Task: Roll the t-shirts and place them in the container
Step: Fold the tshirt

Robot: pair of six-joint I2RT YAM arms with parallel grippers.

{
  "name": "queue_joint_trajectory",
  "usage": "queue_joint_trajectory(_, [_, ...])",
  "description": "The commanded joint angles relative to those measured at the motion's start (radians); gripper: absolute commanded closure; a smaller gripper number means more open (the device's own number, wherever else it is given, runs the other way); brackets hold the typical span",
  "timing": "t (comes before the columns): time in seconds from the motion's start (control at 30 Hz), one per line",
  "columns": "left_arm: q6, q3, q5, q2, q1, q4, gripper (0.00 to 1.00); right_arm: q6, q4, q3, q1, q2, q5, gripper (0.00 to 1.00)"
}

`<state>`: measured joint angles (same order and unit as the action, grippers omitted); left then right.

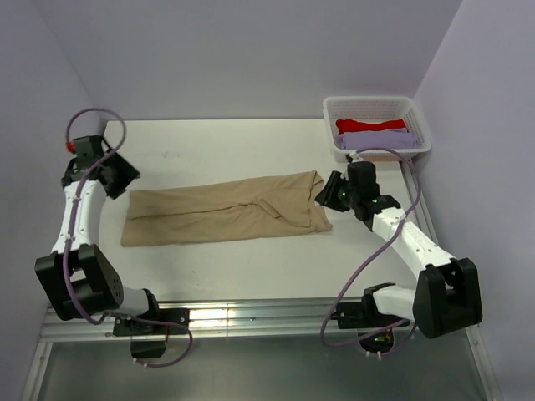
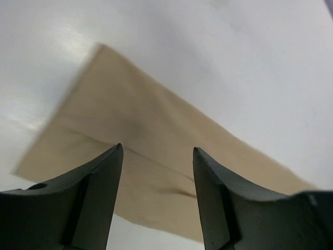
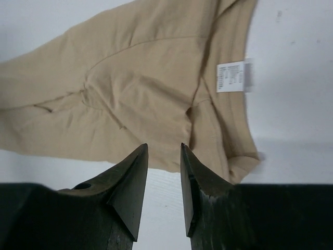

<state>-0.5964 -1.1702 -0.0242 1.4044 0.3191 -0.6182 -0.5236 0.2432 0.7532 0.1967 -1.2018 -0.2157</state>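
Tan is the colour of the only garment out on the desk point(image 1: 251, 150). The tan t-shirt point(image 1: 221, 209) lies flat across the middle of the overhead frame, folded lengthwise into a long narrow band that runs from left of centre to right of centre, with its collar end at the right. The right wrist view shows that collar end, with the small white label point(image 3: 230, 76) in the upper right of its frame. So the narrowing folds look done, but no turn of a roll shows at either end, and I judge the rolling itself is all to come. The left gripper point(image 2: 157, 153) hovers off the band's left end, in the upper left of the overhead frame, with its jaws well apart and nothing between them. The hem end of the band lies beyond its fingertips. The right gripper point(image 3: 164, 151) sits just beside the collar end with its jaws only a little apart, and it too has hold of nothing. In the upper right corner of the overhead frame the white basket point(image 1: 330, 113) holds the red t-shirt point(image 1: 368, 125) and, nearer the arms, the lavender t-shirt point(image 1: 376, 140), both bunched compactly. Whether they are finished rolls or waiting their turn I cannot tell. By my reckoning the tan one needs rolling from end to end, and perhaps a place in the basket after.
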Motion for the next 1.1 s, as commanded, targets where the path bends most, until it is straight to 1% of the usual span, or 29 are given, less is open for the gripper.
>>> queue_joint_trajectory(0.0, [-0.058, -0.042, -0.011, -0.073, -0.178, -0.002, 0.39, 0.082, -0.038, 0.055, 0.102, 0.004, 0.077, 0.62])
queue_joint_trajectory(0.03, [-0.090, -0.036, -0.025, -0.079, -0.230, 0.006, 0.40, 0.089, -0.027, 0.066, 0.165, -0.007, 0.096, 0.62])
queue_joint_trajectory(0.07, [-0.104, -0.025, -0.078, -0.084, -0.247, 0.038, 0.42, 0.106, -0.027, 0.083, 0.196, -0.022, 0.108, 0.62])
queue_joint_trajectory(0.1, [-0.117, 0.004, -0.094, -0.088, -0.265, 0.057, 0.44, 0.114, -0.031, 0.089, 0.222, -0.048, 0.113, 0.62])
queue_joint_trajectory(0.17, [-0.160, 0.038, -0.102, -0.099, -0.352, 0.113, 0.47, 0.108, -0.036, 0.104, 0.260, -0.085, 0.137, 0.63])
queue_joint_trajectory(0.2, [-0.170, 0.073, -0.095, -0.104, -0.388, 0.138, 0.48, 0.105, -0.042, 0.106, 0.262, -0.100, 0.134, 0.63])
queue_joint_trajectory(0.23, [-0.196, 0.082, -0.088, -0.094, -0.466, 0.150, 0.48, 0.102, -0.051, 0.107, 0.260, -0.132, 0.136, 0.64])
queue_joint_trajectory(0.27, [-0.210, 0.092, -0.077, -0.087, -0.504, 0.158, 0.49, 0.099, -0.054, 0.115, 0.260, -0.146, 0.142, 0.64])
queue_joint_trajectory(0.3, [-0.230, 0.112, -0.077, -0.065, -0.568, 0.191, 0.51, 0.096, -0.056, 0.118, 0.260, -0.174, 0.142, 0.66])
queue_joint_trajectory(0.4, [-0.259, 0.129, -0.074, -0.021, -0.647, 0.247, 0.53, 0.082, -0.065, 0.112, 0.254, -0.202, 0.127, 0.68])
queue_joint_trajectory(0.43, [-0.272, 0.127, -0.069, 0.013, -0.697, 0.259, 0.55, 0.082, -0.076, 0.106, 0.251, -0.208, 0.118, 0.69])
queue_joint_trajectory(0.5, [-0.281, 0.107, -0.054, 0.048, -0.748, 0.271, 0.56, 0.066, -0.093, 0.071, 0.238, -0.199, 0.085, 0.69])
queue_joint_trajectory(0.53, [-0.287, 0.100, -0.040, 0.083, -0.797, 0.282, 0.57, 0.062, -0.120, 0.054, 0.230, -0.188, 0.078, 0.70])
queue_joint_trajectory(0.57, [-0.289, 0.081, -0.034, 0.102, -0.819, 0.287, 0.58, 0.048, -0.133, 0.019, 0.222, -0.171, 0.066, 0.71])
queue_joint_trajectory(0.67, [-0.298, 0.057, -0.039, 0.177, -0.880, 0.314, 0.62, 0.034, -0.166, -0.020, 0.184, -0.163, 0.044, 0.75])
queue_joint_trajectory(0.83, [-0.299, -0.031, -0.042, 0.304, -0.957, 0.327, 0.70, 0.011, -0.202, -0.051, 0.158, -0.188, 0.047, 0.86])
queue_joint_trajectory(0.9, [-0.298, -0.071, -0.028, 0.329, -0.979, 0.321, 0.70, 0.004, -0.220, -0.064, 0.155, -0.197, 0.049, 0.90])
queue_joint_trajectory(1.0, [-0.292, -0.100, -0.017, 0.370, -1.015, 0.314, 0.71, -0.007, -0.240, -0.086, 0.144, -0.212, 0.038, 0.94])
queue_joint_trajectory(1.07, [-0.290, -0.109, -0.023, 0.386, -1.020, 0.316, 0.73, -0.009, -0.274, -0.087, 0.136, -0.226, 0.024, 0.95])
